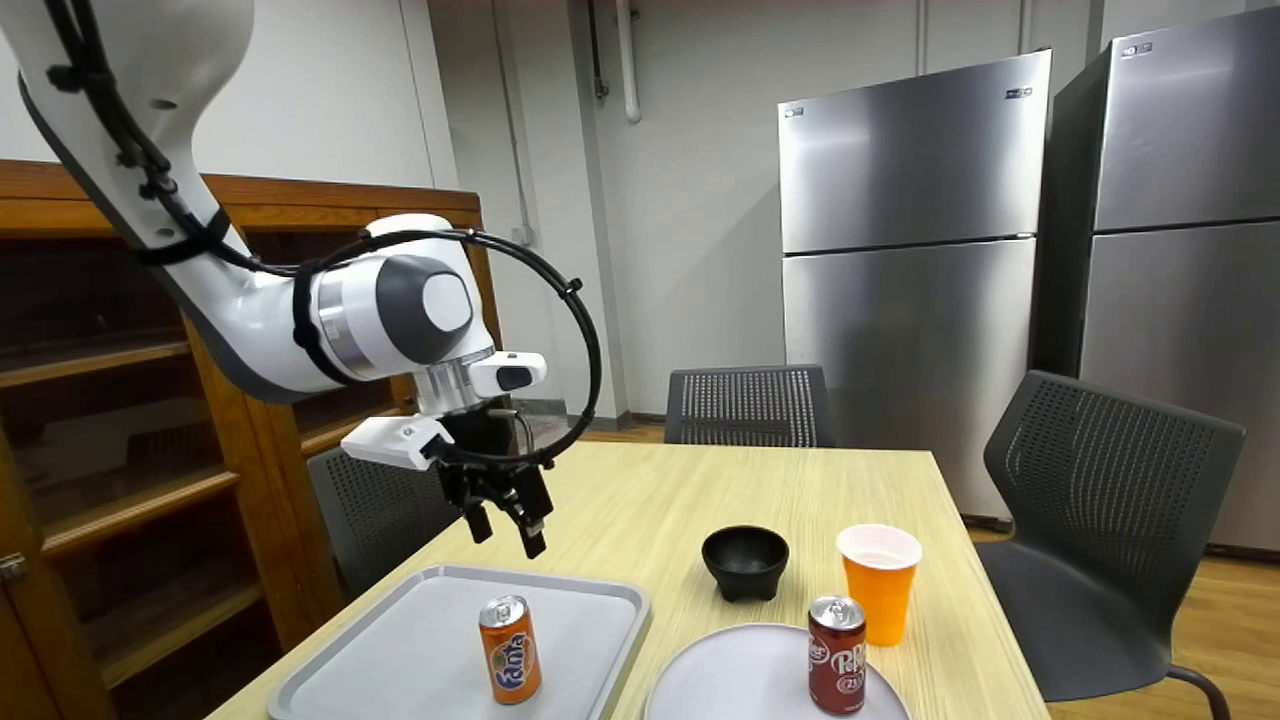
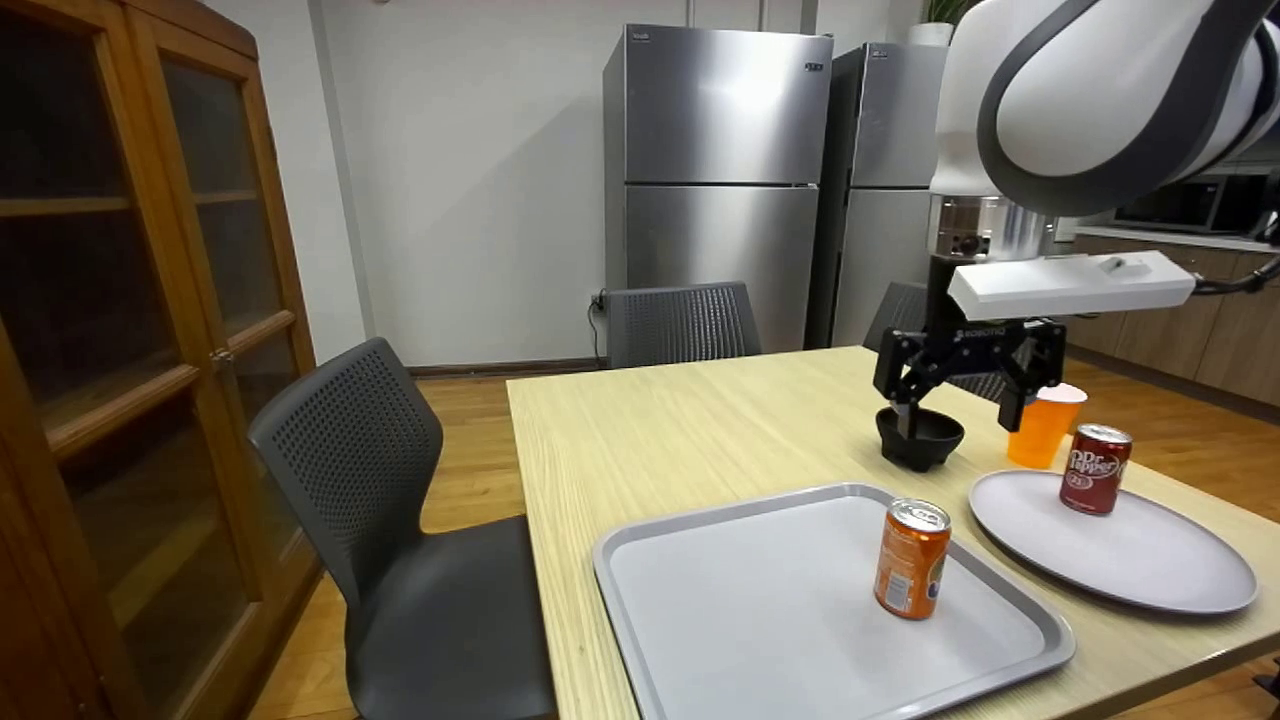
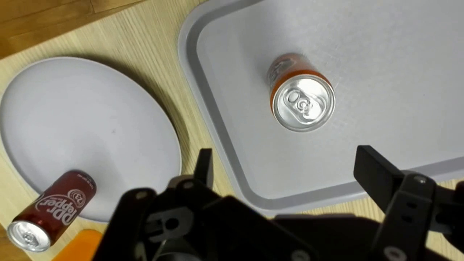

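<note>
Currently, with the gripper (image 2: 958,427) spread and empty, the orange can (image 2: 912,562), standing on the tray (image 2: 750,610) toward the near edge of the desk (image 2: 690,430), could be toppled if clipped by an off-centre descent.

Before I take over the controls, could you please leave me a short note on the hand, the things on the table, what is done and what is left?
Hand: open, holding nothing, raised above the table.
Things: the Fanta can stands upright on the grey tray, ahead of the hand in the wrist view. The Dr Pepper can stands upright on the plate, near its rim. The black bowl and orange cup stand directly on the table.
Done: one can is on the tray, one on the plate.
Left: any grasp is yet to be made.
</note>
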Robot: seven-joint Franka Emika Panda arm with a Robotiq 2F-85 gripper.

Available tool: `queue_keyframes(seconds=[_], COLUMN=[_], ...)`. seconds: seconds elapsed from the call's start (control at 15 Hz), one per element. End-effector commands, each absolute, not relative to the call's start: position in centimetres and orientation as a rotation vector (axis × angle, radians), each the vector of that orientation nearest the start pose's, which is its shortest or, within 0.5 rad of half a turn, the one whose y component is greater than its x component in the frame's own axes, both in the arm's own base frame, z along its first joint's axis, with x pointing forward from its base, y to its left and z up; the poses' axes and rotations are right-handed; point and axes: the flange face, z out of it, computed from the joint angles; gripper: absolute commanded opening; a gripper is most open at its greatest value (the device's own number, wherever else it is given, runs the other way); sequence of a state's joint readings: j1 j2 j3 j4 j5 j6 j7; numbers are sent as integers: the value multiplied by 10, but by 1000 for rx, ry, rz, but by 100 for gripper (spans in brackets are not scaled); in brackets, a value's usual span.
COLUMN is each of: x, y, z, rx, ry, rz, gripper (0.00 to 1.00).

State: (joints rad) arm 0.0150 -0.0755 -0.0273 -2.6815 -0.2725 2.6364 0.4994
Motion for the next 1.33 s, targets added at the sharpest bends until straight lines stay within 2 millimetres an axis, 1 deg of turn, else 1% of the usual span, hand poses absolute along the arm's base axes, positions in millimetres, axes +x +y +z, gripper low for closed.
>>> queue_keyframes(seconds=[0.0,0.13,0.6,1.0,1.27], x=[401,398,399,406,415], y=[5,7,13,21,20], z=[246,237,204,185,176], rx=[-3212,-3208,-3177,-3163,-3165], ry=[458,461,460,436,436], rz=[-72,-47,26,69,91], gripper=[100,100,100,100,100])
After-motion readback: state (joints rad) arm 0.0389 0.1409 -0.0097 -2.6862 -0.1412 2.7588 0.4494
